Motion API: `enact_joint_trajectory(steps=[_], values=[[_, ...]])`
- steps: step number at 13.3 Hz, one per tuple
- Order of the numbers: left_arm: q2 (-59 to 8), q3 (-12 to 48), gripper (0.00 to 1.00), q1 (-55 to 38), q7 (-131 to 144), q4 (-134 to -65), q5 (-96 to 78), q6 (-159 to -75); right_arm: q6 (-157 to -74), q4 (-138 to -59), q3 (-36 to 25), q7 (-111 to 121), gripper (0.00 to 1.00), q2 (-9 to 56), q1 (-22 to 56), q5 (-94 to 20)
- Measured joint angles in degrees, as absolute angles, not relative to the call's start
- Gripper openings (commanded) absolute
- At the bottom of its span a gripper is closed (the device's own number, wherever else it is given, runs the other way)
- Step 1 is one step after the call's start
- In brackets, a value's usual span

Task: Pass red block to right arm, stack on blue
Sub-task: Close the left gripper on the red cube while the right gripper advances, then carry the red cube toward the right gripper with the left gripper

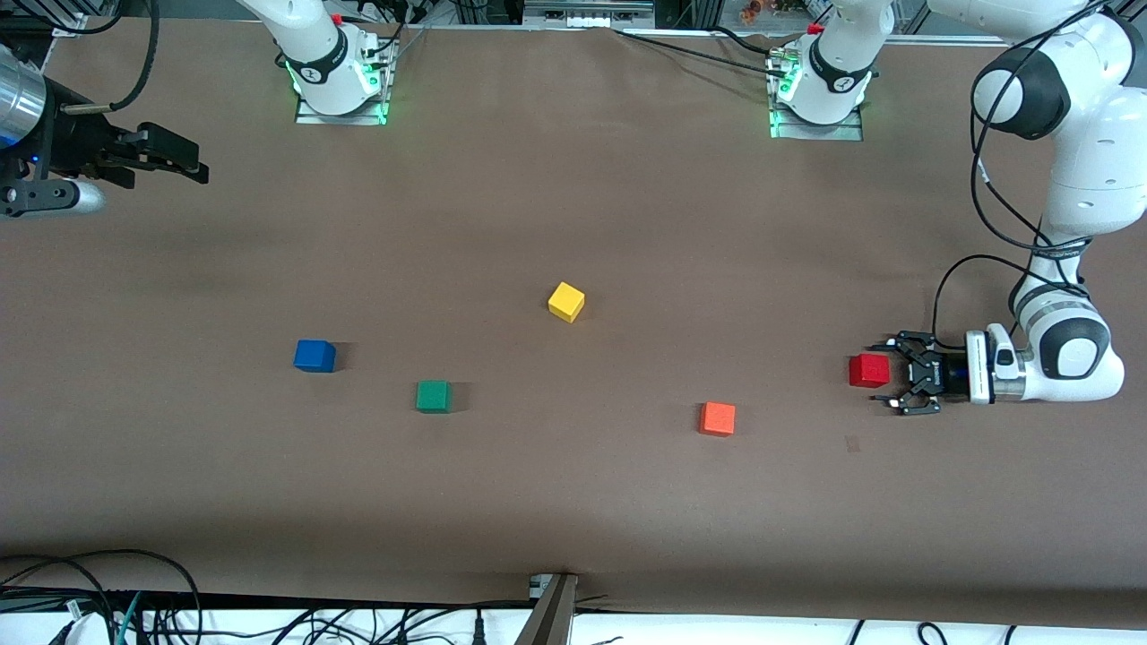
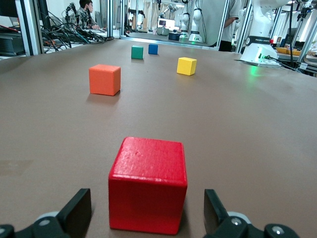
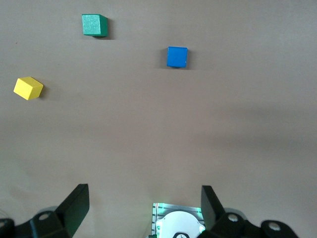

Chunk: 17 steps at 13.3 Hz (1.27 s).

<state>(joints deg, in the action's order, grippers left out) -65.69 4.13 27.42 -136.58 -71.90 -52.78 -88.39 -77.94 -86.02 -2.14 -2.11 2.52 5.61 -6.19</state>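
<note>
Blocks spread along the worktop (image 1: 573,502).
Red block (image 1: 868,370) toward the left arm's end, between open left end effector (image 1: 892,376) fingers; blue block (image 1: 314,356) toward the right arm's end.

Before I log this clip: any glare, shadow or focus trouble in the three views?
Front view: even light, short soft shadows beside the cubes, green glow at both arm bases. Left wrist view: the red block is sharp between the open left tool fingers; the room past the table looks softer. Right wrist view: the blue cube is clear, broad dim bands cross the table, right tool open.
</note>
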Motion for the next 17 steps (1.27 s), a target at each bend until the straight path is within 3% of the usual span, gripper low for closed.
enact_joint_trajectory(steps=[4,5,8,9,13,17], values=[[-65.80,4.13,1.00,27.47,-136.63,-71.68,-52.80,-87.33,-78.24,-86.10,-2.02,-2.04,1.00,5.51,6.30,-7.41],[-65.80,4.13,0.84,27.47,-136.65,-71.67,-52.80,-87.03,-78.37,-86.08,-1.97,-2.04,1.00,6.22,6.47,-8.62],[-65.81,4.13,0.10,27.47,-137.26,-71.58,-52.80,-86.27,-78.44,-86.06,-1.89,-1.99,1.00,7.20,7.38,-11.03],[-65.81,4.13,0.00,27.47,-138.17,-71.49,-52.80,-86.24,-78.49,-86.06,-1.87,-1.98,1.00,7.49,7.75,-11.20],[-65.84,4.13,0.00,27.84,-139.75,-71.35,-52.85,-84.74,-82.03,-86.06,-1.68,-2.13,1.00,9.94,11.70,-11.85],[-65.79,7.40,0.00,27.87,-136.00,-70.92,-55.91,-76.01,-86.87,-86.06,-1.59,-2.24,1.00,12.45,15.22,-15.34]])
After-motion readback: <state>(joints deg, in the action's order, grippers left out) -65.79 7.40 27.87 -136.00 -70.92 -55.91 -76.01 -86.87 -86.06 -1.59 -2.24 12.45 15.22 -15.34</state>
